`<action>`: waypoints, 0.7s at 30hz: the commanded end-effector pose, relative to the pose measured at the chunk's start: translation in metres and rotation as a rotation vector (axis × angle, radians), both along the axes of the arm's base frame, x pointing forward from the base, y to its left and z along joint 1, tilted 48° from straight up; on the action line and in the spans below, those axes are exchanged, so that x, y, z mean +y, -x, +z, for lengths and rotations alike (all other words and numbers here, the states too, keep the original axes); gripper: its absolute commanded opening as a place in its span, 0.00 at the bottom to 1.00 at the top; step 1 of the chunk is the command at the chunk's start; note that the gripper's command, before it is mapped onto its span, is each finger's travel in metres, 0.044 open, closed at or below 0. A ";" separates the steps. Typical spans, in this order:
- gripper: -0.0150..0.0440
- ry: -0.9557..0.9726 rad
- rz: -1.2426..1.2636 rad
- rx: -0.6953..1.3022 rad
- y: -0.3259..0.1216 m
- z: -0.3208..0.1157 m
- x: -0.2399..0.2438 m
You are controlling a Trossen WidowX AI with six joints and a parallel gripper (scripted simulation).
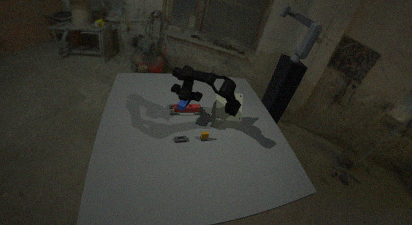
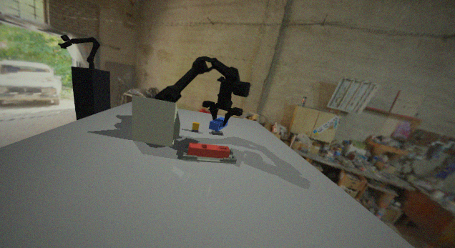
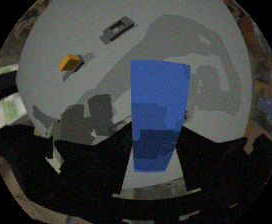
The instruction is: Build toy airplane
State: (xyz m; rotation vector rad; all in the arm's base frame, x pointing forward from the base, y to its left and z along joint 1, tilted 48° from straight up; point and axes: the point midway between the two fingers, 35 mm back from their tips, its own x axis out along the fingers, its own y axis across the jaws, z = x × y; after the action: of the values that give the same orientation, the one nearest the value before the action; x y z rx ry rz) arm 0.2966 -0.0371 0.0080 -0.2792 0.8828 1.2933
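Observation:
The red fuselage (image 1: 195, 108) (image 2: 209, 151) lies lengthwise in the grey cradle (image 1: 186, 114) (image 2: 211, 160) and looks level. Two dark sockets show on its top in the exterior view. My gripper (image 1: 184, 102) (image 2: 219, 123) (image 3: 153, 124) is shut on the blue wing (image 1: 183, 106) (image 2: 216, 124) (image 3: 159, 95) and holds it in the air. In the top view the wing overlaps the fuselage's left part; they look apart in the exterior view. The wing's tab is not visible. The yellow tail fin (image 1: 205, 136) (image 2: 195, 126) (image 3: 69, 62) stands on the table, away from the cradle.
A small grey slotted block (image 1: 181, 139) (image 2: 217, 133) (image 3: 118, 29) lies near the tail fin. A pale upright box or panel (image 2: 154, 121) stands beside the cradle, near the arm's base. Another arm stands on a black pedestal (image 1: 285, 80) (image 2: 91, 92) beyond the table.

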 end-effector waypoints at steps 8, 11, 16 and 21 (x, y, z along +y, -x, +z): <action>0.25 -0.005 0.144 -0.131 0.019 -0.032 -0.016; 0.25 -0.007 0.182 -0.169 0.024 -0.039 -0.020; 0.25 -0.012 0.245 -0.234 0.033 -0.051 -0.026; 0.25 -0.018 0.307 -0.299 0.042 -0.063 -0.030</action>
State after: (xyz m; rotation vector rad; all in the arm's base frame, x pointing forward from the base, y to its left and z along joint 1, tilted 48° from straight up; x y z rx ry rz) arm 0.2636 -0.0650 -0.0445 -0.5600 0.6262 1.4624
